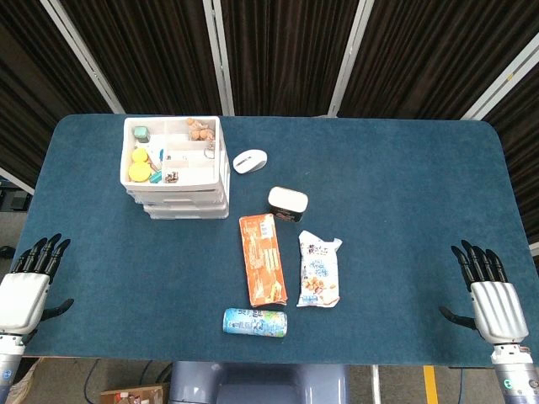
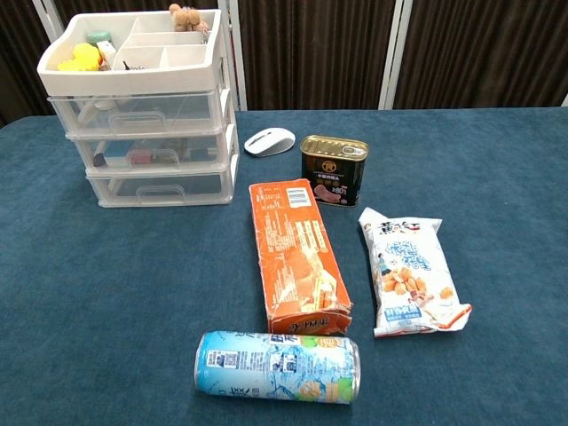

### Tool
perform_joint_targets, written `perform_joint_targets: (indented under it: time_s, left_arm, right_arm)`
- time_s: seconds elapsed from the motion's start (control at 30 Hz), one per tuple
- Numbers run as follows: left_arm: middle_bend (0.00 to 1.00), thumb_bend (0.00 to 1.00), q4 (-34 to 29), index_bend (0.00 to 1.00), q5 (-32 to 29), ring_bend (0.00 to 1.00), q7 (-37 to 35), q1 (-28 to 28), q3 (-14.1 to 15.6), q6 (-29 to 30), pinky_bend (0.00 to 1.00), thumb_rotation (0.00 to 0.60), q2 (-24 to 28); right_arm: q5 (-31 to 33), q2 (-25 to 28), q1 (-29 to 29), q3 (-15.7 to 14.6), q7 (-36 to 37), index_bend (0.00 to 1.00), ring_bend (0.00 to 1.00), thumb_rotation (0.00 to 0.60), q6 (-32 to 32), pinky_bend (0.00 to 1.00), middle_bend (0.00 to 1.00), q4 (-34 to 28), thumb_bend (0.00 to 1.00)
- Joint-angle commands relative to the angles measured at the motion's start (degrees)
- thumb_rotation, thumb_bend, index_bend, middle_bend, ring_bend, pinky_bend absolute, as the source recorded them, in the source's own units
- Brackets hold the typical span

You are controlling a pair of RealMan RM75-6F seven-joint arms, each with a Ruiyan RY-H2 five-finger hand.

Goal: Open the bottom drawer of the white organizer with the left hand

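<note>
Left hand hovering at worktop near-left corner, fingers spread, holding nothing; right hand mirroring at near-right; organizer drawers sitting closed.

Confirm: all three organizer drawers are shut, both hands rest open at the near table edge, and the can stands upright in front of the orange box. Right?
Not quite. The can lies on its side, as the chest view shows. The drawers of the organizer are shut, the left hand and right hand are open, and the can is in front of the orange box.

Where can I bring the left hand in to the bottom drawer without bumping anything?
Bare cloth runs from the left hand to the bottom drawer, left of the orange box. Crowded: box, can, snack bag, tin.
</note>
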Motion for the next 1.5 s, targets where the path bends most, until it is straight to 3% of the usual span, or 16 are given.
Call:
perform_joint_targets:
  time_s: [0.03,0.4,0.47,0.53,0.6,0.63,0.73,0.87,1.03,1.27,1.5]
  left_arm:
    - [0.0,0.07,-0.01,0.0,-0.07,0.0,0.09,0.01,0.0,-0.02,0.14,0.6,-0.03]
    - [0.03,0.09,-0.37,0.0,-0.25,0.01,-0.3,-0.11,-0.02,-0.36,0.17,0.6,0.01]
    - [0.17,0.15,-0.65,0.01,-0.84,0.13,-0.36,-0.32,-0.27,-0.83,0.3,0.6,-0.15]
    - [0.51,0.32,-1.02,0.04,-1.3,0.5,-1.28,-0.67,-1.1,-0.7,0.61,0.6,-0.77]
    - [0.74,0.44,-1.38,0.08,-2.4,0.73,-3.77,-1.29,-2.03,-1.47,0.78,0.6,-1.7]
    - [0.8,0.49,-1.97,0.09,-3.8,0.79,-4.77,-1.66,-2.5,-2.56,0.81,0.6,-1.95]
    - [0.89,0.56,-4.47,0.1,-9.43,0.87,-6.05,-3.32,-4.25,-7.07,0.87,0.6,-2.37]
    - [0.97,0.57,-8.48,0.11,-18.94,0.96,-7.7,-6.27,-7.55,-13.77,0.92,0.6,-3.58]
    - [1.0,0.57,-13.7,0.11,-39.76,1.0,-10.78,-12.73,-14.79,-24.2,0.95,0.6,-5.98]
    - [1.0,0.57,-13.39,0.11,-55.58,1.0,-8.65,-19.95,-18.5,-26.54,0.95,0.6,-11.47]
    - [1.0,0.57,-8.48,0.11,-63.98,1.0,-7.66,-24.97,-20.23,-25.94,0.95,0.6,-17.65]
  right_arm:
    - [-0.1,0.03,0.03,-0.02,0.03,0.0,0.0,0.6,-0.01,0.04,0.0,0.04,0.09]
    - [0.09,-0.03,-0.08,0.06,0.07,0.0,0.0,0.6,0.12,0.04,0.0,-0.14,0.09]
    - [0.15,-0.01,-0.06,0.08,0.01,0.0,0.0,0.6,0.05,0.04,0.0,-0.19,0.09]
    - [0.12,0.0,-0.01,0.05,0.08,0.0,0.0,0.6,-0.05,0.04,0.0,-0.21,0.09]
    - [0.22,0.03,0.02,0.03,0.17,0.0,0.0,0.6,-0.23,0.04,0.0,-0.05,0.09]
    - [0.36,0.1,0.02,0.02,0.39,0.0,0.0,0.6,-0.36,0.04,0.0,-0.1,0.09]
    - [0.41,0.43,-0.05,0.09,1.08,0.0,0.0,0.6,-0.24,0.04,0.0,-0.46,0.09]
    - [-0.06,0.5,-0.08,-0.12,1.1,0.0,0.0,0.6,-0.15,0.04,0.0,-0.57,0.09]
    - [0.53,0.65,0.08,-0.17,0.8,0.0,0.0,0.6,-0.93,0.04,0.0,-0.98,0.09]
    - [0.9,1.03,0.26,-0.12,1.58,0.0,0.0,0.6,-1.53,0.04,0.0,-1.29,0.09]
    - [0.84,1.29,0.48,-0.23,2.26,0.0,0.0,0.6,-2.04,0.04,0.0,-1.55,0.09]
